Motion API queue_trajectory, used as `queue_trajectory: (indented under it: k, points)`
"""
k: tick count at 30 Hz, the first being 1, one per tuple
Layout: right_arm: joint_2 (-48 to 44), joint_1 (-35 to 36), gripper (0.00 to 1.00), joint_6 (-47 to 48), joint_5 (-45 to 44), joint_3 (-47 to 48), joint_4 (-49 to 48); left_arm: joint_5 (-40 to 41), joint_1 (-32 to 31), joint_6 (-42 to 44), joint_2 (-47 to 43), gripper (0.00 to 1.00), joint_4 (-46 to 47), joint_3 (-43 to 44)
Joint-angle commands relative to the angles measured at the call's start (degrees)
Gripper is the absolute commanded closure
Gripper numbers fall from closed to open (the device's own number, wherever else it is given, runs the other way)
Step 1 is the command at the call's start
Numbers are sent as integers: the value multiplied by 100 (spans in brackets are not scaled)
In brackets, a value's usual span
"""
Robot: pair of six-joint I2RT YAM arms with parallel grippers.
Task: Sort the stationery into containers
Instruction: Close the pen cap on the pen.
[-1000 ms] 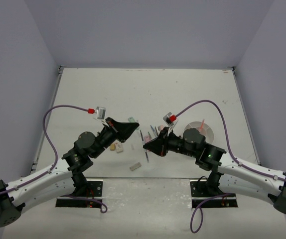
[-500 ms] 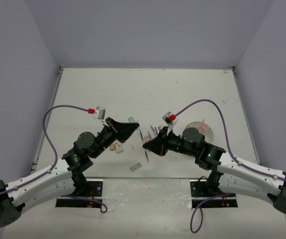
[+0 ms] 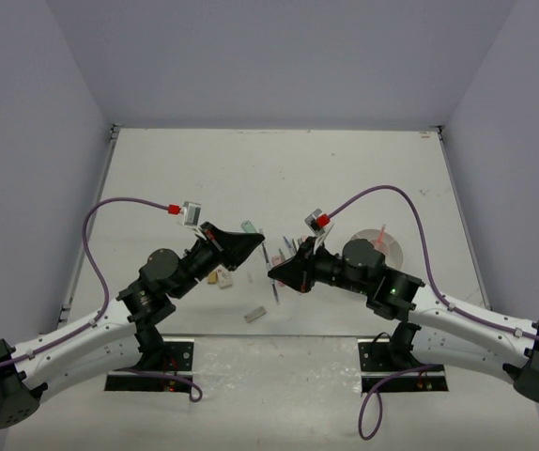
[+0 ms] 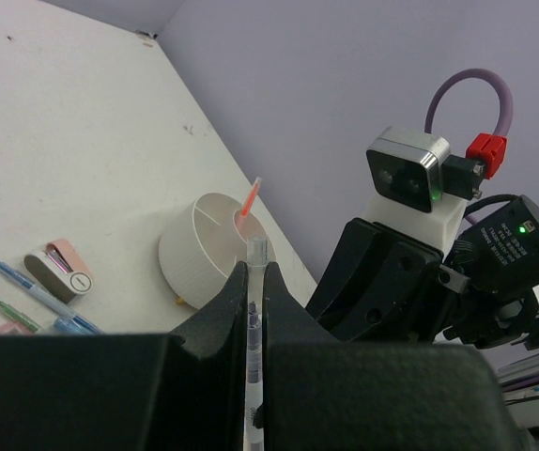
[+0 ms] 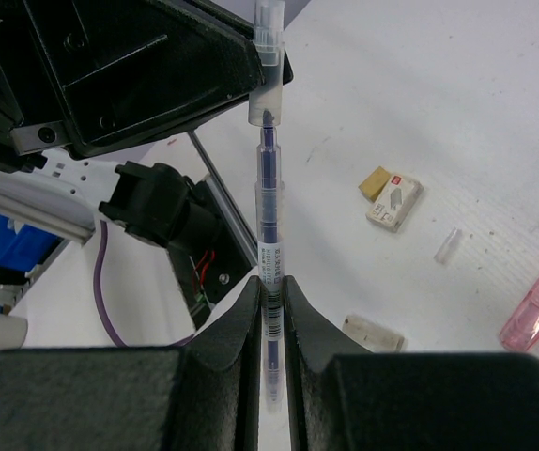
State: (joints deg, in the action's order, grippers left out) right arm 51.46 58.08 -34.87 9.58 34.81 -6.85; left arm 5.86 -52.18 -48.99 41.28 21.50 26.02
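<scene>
- Stationery is being handled one piece at a time: a clear pen (image 5: 267,188) with blue ink is being held in the air between the two arms, above the table (image 3: 251,169) and apart from the white cup (image 4: 194,256).
- Its barrel is being clamped by the right gripper (image 5: 269,282), whose jaws are closed tight on it.
- Its capped end is being pinched by the left gripper (image 4: 254,272), so both are closed on the same pen.
- A hand-over is probably being made, or the cap is being seated; which one cannot be told.
- For a clean step, the two grips should be held in one line so that the thin barrel is not being bent, and one side should be released only when the other is firm.
- A red pen (image 4: 249,197) is being stored upright in the cup, so the same compartment looks right for this one.
- A pink piece (image 5: 535,301) and a tan block (image 5: 376,180) are being left on the table for later.
</scene>
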Motion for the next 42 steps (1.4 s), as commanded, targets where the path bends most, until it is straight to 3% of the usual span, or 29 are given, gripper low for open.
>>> queue_trajectory:
  k: [1,23,34,42]
  points:
    - [7,1,100,95,-173,255,-74,-105,6,-67,-32,100,238,79]
    - [21,-8,100,51,-628,905,173,-138,6,29,126,100,391,-124]
    - [169,-8,100,-226,-1495,751,-523,-395,-29,-269,424,100,725,-205]
    - [129,-8,100,460,-1315,1170,-129,-475,-23,207,407,100,495,-95]
